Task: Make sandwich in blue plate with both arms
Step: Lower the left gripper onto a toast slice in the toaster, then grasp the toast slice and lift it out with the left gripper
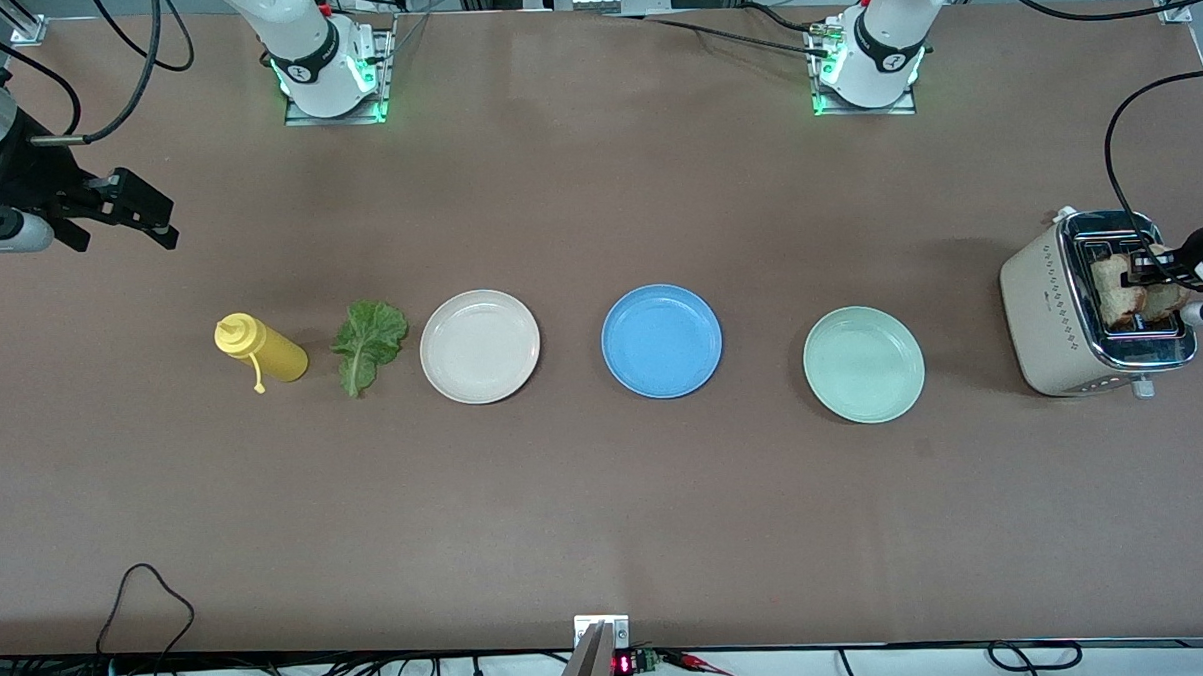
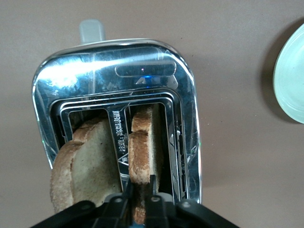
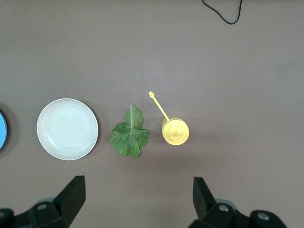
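Left claw [image 2: 138,190]: you see it clenched on one bread slice [image 2: 141,156] standing upright in the toaster [image 1: 1046,312].
Right claw [image 3: 137,199]: released, waiting above the surface.
Blue plate [image 1: 662,340]: from the toaster, toward the right arm's end.

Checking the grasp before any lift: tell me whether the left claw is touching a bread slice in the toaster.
Touching. The left wrist view shows the left claw with both fingers pressed against one bread slice in the toaster.

Yellow squeeze bottle [image 1: 260,351], beige plate [image 1: 480,345], mint-green plate [image 1: 864,364] (all apart), toaster [image 1: 1056,322] nearby
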Motion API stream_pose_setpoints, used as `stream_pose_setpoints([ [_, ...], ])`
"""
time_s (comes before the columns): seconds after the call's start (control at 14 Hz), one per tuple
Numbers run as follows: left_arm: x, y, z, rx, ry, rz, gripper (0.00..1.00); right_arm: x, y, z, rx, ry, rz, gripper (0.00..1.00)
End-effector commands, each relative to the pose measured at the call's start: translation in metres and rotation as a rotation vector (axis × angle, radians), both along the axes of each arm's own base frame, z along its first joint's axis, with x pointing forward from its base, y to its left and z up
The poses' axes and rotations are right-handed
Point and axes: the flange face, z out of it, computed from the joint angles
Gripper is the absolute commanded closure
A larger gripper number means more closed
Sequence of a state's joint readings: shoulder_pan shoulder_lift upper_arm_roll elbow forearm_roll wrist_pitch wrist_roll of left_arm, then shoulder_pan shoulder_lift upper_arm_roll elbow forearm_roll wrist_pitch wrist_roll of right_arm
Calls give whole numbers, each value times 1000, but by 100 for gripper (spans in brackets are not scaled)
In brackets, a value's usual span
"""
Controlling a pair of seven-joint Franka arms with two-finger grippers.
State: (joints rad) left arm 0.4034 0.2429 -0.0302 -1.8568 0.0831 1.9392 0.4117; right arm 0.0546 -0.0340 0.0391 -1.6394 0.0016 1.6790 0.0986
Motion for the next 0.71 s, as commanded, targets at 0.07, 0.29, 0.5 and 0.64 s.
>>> stream_pose_setpoints([
  [0.07,-1,-1,25,-9,-45,-47,99,-4,-1,2,-5,0,14,0],
  [0.29,-9,-3,69,1,-56,-53,99,-4,-1,3,-5,-4,14,0],
  [0.5,-10,-7,120,-19,8,-48,99,-5,-1,3,-5,-2,14,0],
  [0.64,-8,-15,150,-19,18,-54,99,-5,-1,4,-5,0,14,0],
])
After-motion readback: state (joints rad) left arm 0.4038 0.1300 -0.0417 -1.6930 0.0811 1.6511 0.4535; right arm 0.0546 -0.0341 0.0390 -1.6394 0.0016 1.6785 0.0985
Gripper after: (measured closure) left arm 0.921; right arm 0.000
